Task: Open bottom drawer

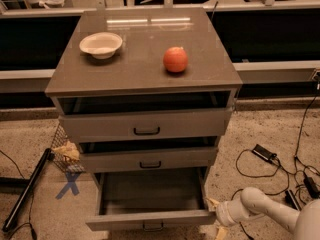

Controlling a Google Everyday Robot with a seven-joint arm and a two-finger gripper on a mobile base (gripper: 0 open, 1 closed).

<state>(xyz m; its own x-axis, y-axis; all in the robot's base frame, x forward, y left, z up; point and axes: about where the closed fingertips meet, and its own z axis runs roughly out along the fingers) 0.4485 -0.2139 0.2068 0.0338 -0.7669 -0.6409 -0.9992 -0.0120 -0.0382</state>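
My gripper sits at the lower right of the frame, just beside the right end of the bottom drawer front. Its fingers are spread apart, clamping nothing. The bottom drawer stands pulled out, lower centre, beneath the cabinet.

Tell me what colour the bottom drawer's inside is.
Plain grey, clearest in the camera view; the bottom drawer stands open, with the gripper at its front corner.

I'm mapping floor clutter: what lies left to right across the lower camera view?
Black pole, blue tape X, open bottom drawer, gripper at the drawer's right front corner, black adapter.
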